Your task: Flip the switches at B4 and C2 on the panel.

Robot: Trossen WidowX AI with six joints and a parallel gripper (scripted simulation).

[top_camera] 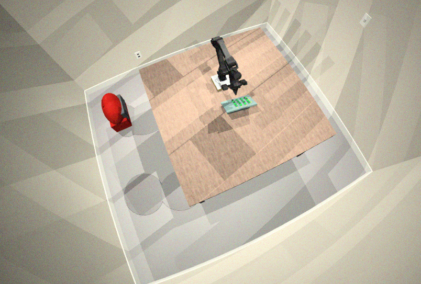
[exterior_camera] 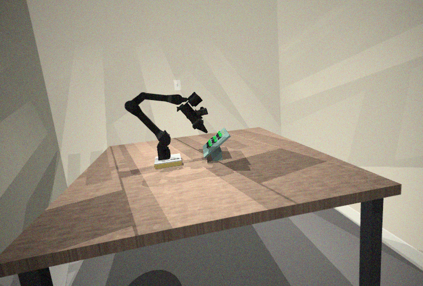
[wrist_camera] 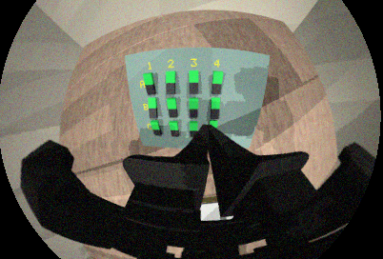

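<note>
The teal panel [top_camera: 228, 106] [exterior_camera: 224, 138] [wrist_camera: 248, 62] is tilted on its stand, with rows A to C and columns 1 to 4 printed in yellow. In the wrist view, switch B4 [wrist_camera: 215, 108] is green at its far end and black at its near end, and switch C2 [wrist_camera: 174, 128] shows green far and black near too. Which end of each is raised is hard to tell. My gripper [top_camera: 235, 93] [exterior_camera: 207, 132] [wrist_camera: 206, 128] is shut and empty. Its tips stand off the panel on the arm's side, with a gap in the exterior view. In the wrist view they partly cover C4 [wrist_camera: 213, 123].
Other switches, such as A4 [wrist_camera: 217, 83] and B3 [wrist_camera: 193, 109], sit close around B4; C1 [wrist_camera: 155, 128] and C3 [wrist_camera: 193, 126] flank C2. The arm's white-topped base block [top_camera: 215, 84] [exterior_camera: 168, 163] is on the wooden table [top_camera: 190, 111] [exterior_camera: 191, 200]. A red object [top_camera: 111, 108] stands beyond the table.
</note>
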